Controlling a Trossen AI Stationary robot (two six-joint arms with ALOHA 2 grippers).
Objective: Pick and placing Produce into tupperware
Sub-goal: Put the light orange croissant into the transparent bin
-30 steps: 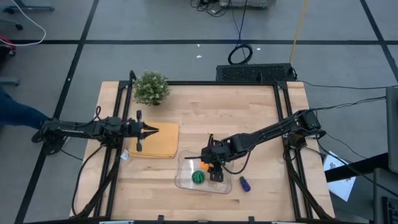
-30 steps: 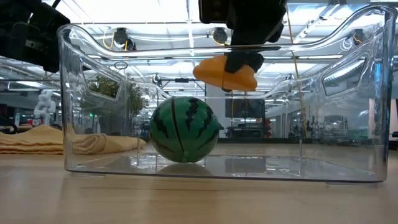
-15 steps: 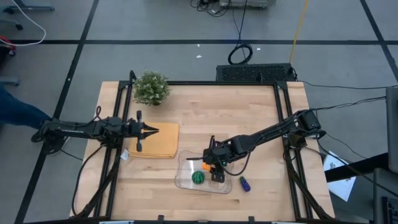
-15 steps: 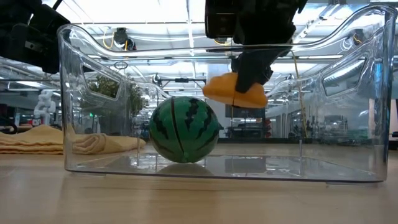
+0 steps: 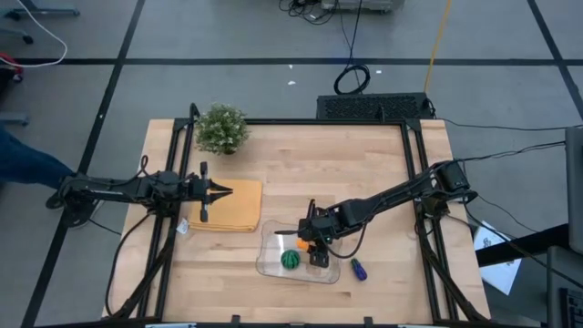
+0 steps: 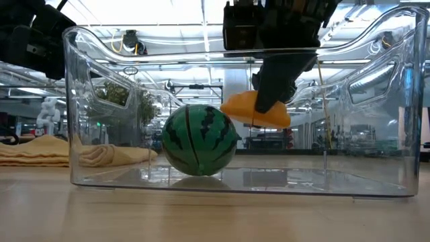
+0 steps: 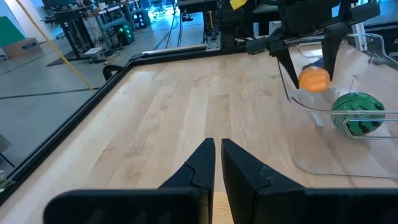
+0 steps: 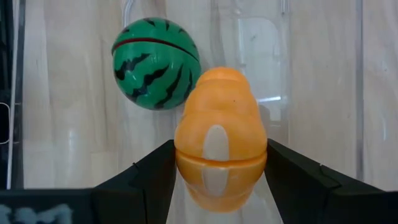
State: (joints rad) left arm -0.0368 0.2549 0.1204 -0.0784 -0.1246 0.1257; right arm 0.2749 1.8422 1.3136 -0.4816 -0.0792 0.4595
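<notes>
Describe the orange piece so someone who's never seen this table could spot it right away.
Find the clear tub near the table's front edge. Above its floor, the right end effector holds the orange piece, beside the green ball resting inside. It is the only orange, oval thing there, and the only one held up.

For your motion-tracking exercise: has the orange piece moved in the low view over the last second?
Yes. Held in the right gripper, the orange piece has dropped lower inside the tupperware, now level with the top of the green striped ball, which stayed put.

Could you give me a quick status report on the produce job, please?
Right end effector shut on orange piece, above tupperware floor. Green ball inside. Left end effector shut, idle over pad.
</notes>
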